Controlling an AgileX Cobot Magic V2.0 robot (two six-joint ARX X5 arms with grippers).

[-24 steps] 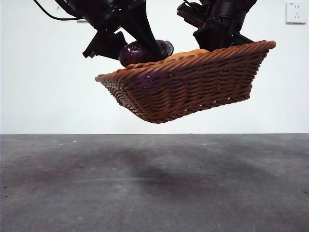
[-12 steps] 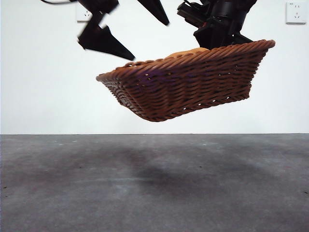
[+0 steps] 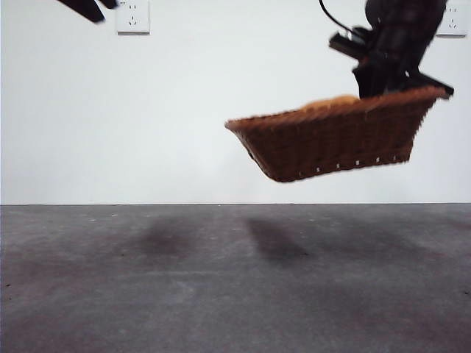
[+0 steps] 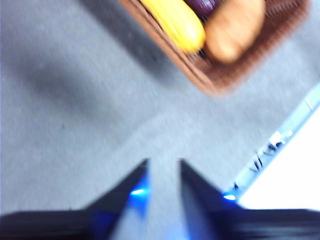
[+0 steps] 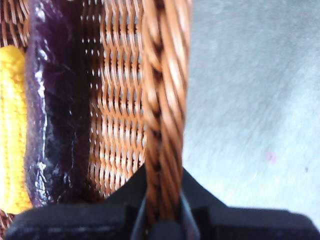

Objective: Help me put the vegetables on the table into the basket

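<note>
The woven brown basket (image 3: pixel 331 143) hangs tilted in the air above the table (image 3: pixel 147 279), at the right of the front view. My right gripper (image 3: pixel 384 82) (image 5: pixel 162 212) is shut on its braided rim (image 5: pixel 165 100). Inside lie the potato (image 4: pixel 235 27) (image 3: pixel 331 101), the yellow oblong piece (image 4: pixel 175 22) (image 5: pixel 12 125) and the dark purple eggplant (image 5: pixel 55 100) (image 4: pixel 205 5). My left gripper (image 4: pixel 162 162) (image 3: pixel 96 6) is open and holds nothing. It sits high at the top left corner, well away from the basket (image 4: pixel 200 80).
A white wall stands behind the table, with one power outlet (image 3: pixel 132 16) at the upper left and another (image 3: pixel 450 22) at the upper right. The basket's shadow (image 3: pixel 276 239) falls on the grey surface.
The left gripper let the eggplant go into the basket and drew back up to the left. The right gripper carried the basket to the right.
</note>
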